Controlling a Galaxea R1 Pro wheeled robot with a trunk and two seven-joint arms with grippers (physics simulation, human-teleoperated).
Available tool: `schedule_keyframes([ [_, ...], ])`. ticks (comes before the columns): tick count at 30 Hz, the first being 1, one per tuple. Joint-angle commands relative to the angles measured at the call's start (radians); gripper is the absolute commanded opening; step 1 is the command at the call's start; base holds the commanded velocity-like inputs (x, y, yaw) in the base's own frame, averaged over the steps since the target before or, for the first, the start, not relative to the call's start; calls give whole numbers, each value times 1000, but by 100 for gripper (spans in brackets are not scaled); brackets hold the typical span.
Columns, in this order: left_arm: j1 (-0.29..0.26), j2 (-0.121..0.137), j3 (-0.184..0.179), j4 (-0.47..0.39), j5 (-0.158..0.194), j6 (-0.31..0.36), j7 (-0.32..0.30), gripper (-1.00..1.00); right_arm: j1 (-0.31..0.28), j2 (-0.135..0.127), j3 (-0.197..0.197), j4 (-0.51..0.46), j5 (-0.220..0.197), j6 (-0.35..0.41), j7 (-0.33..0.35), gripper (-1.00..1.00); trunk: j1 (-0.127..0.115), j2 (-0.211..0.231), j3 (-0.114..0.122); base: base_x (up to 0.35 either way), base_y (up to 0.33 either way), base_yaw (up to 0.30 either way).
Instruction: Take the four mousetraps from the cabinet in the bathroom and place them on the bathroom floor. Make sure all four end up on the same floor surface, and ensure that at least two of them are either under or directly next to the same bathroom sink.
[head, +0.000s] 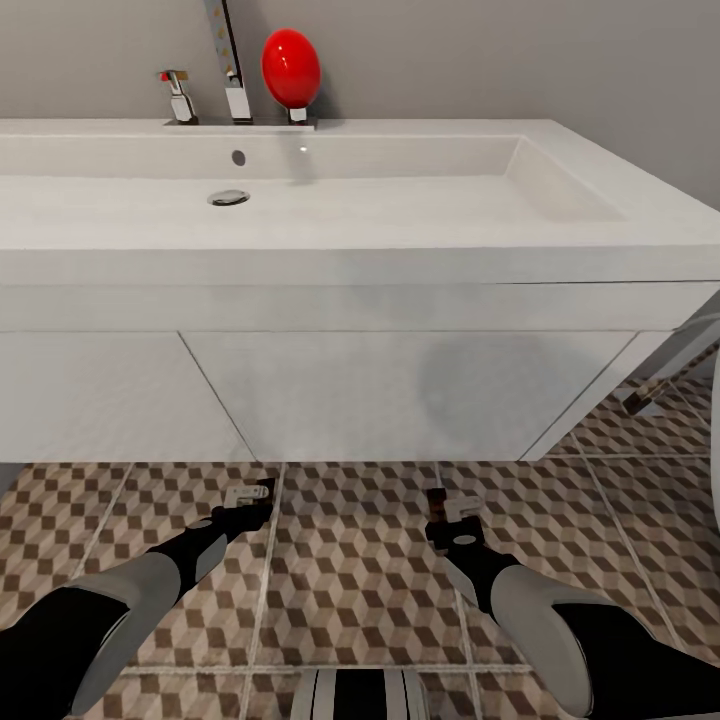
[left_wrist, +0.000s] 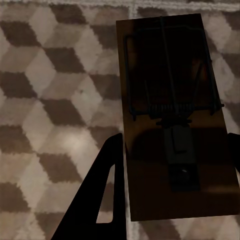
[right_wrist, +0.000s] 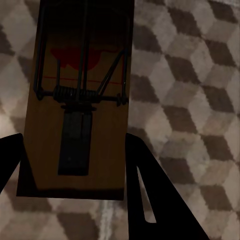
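Robot's parked right in front of the sink (head: 620, 215), a long white basin on a white vanity, with a chrome tap (head: 236, 95) at the back and some shiny red egg-shaped thing (head: 291, 68) next to it. Both arms are stretched forward and low over the floor (head: 350, 560), the cube-pattern tiles, just short of the vanity front.

Left gripper (head: 250, 492) has a trap (left_wrist: 172, 120) clamped between its fingers (left_wrist: 100, 195), gripped by the long edges near one end, so the jaws are only as wide as the board. It's a dark brown slab with the wire bar and spring on top, sticking out past the fingertips over the tiles.

Right gripper (head: 447, 507) is the same deal: closed onto a second trap (right_wrist: 82, 100), fingers (right_wrist: 150, 190) on either side of the board. This one has a red mark under the wire.

Can't tell from the wrist cams whether either trap is touching the tiles or just hanging above them
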Motion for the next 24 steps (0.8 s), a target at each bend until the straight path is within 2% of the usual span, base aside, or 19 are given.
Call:
schedule_keyframes([
  [1,-1,0,-8,1,9,-3,-3,-100,-1,0,-5,2,4,-5,-2,-100,0,0,-1,0,0,0],
  [24,-1,0,-8,1,8,-2,-1,-100,-1,0,-5,0,4,-5,-3,-100,0,0,-1,0,0,0],
])
